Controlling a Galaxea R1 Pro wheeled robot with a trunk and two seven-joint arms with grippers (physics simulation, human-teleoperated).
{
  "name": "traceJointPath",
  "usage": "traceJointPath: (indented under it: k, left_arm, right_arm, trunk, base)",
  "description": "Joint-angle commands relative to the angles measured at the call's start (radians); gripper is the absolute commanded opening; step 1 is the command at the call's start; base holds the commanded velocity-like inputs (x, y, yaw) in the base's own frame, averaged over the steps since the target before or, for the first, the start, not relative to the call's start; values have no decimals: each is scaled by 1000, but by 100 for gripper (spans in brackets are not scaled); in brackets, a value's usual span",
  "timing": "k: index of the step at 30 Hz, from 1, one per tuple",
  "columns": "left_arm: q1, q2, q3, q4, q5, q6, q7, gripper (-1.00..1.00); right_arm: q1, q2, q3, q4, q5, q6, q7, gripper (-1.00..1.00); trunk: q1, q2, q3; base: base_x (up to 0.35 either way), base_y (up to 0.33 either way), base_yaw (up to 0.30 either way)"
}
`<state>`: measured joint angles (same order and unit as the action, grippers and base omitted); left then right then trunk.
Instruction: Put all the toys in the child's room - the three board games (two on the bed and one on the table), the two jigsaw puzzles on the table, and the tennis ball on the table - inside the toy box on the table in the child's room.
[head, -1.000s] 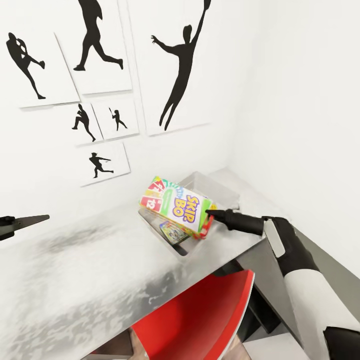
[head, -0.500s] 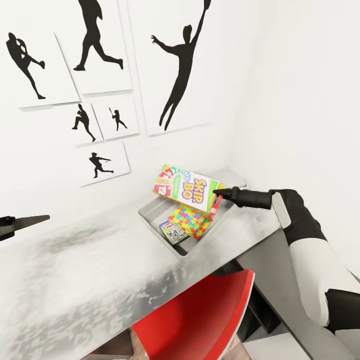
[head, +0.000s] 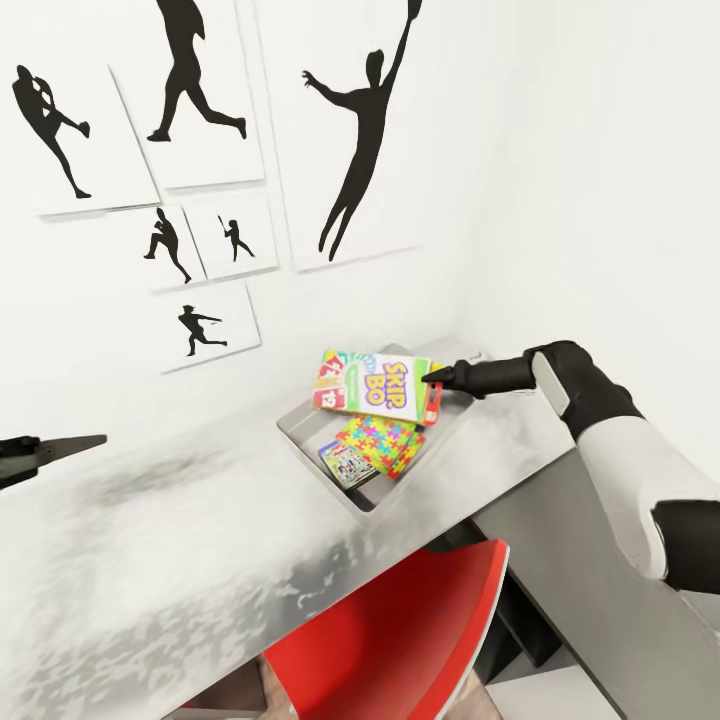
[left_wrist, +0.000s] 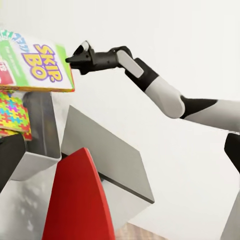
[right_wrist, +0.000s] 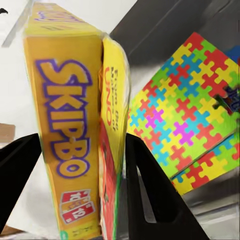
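Bright, even, shadowless render; the table (head: 180, 540) shows mottled glossy glare, and the right wrist close-up looks soft.

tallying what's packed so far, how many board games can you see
2: the SKIP BO box held by the right gripper above the toy box, and a blue one lying inside it. More may be hidden underneath.

SKIP BO box (left_wrist: 30, 62): cut by left wrist frame edge | jigsaw puzzle (head: 382, 445): partly covers blue game box (head: 345, 465)
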<state>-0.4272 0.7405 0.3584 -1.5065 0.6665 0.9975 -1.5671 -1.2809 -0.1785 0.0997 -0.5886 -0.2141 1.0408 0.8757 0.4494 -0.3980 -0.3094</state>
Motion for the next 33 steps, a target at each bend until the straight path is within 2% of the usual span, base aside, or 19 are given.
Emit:
traceJointPath:
  k: [1,3,4,5,8,9,12,14,15,18,20,24,33]
  left_arm:
    - [-1,0,-1,0,0,11,-4,100]
    - [-1,0,-4,0,-1,10,-4,100]
    - [-1,0,-4,0,-1,10,-4,100]
    - [-1,0,-4,0,-1,10,-4,100]
    - [-1,0,-3,0,-1,10,-4,100]
    - [-1,0,-3,0,-1,10,-4,100]
    - [-1,0,-3,0,-1,10,-4,100]
    - [-1,0,-4,0,-2,11,-4,100]
    - [-1,0,-4,0,-1,11,-4,100]
    - [-1,0,-4,0,-1,12,-4,100]
    - [-1,0,-4,0,-2,12,-4,100]
    - [-1,2,-1,0,-2,13,-4,100]
    - [-1,2,-1,0,-2,13,-4,100]
  right_arm:
    - [-12,-2,28,8,-10,6,-2,-100]
    - [-41,-2,122,27,-6,6,21,-100]
    - [-46,-2,145,29,-5,6,33,-100]
    - [-54,-3,186,32,-4,6,66,-100]
    - [-66,-9,250,35,0,1,149,-100]
    - [-73,-16,274,35,8,-22,189,-100]
    - [-99,-34,316,36,60,-78,288,-100]
    - [-114,-40,346,36,135,-102,381,-100]
    - [-117,-41,351,36,158,-105,405,-100]
    - [-142,-39,365,38,293,-116,520,-100]
    - [-155,-41,367,39,339,-118,551,-100]
    - [-171,-48,367,35,378,-120,590,-100]
    - [-179,-48,365,33,397,-144,605,-100]
  trunk:
    - [1,-2,-2]
    - [1,-2,-2]
    - [1,-2,-2]
    - [1,-2,-2]
    - [1,-2,-2]
    - [1,-2,-2]
    - [1,-2,-2]
    - [1,-2,-2]
    - [1,-2,-2]
    - [1,-2,-2]
    - [1,-2,-2]
    - [1,-2,-2]
    - [1,-2,-2]
  base:
    - [0,0,0]
    - [0,0,0]
    - [0,0,0]
    - [0,0,0]
    - [0,0,0]
    - [0,0,0]
    - [0,0,0]
    - [0,0,0]
    - [0,0,0]
    - [0,0,0]
    - [0,0,0]
    - [0,0,0]
    - [0,0,0]
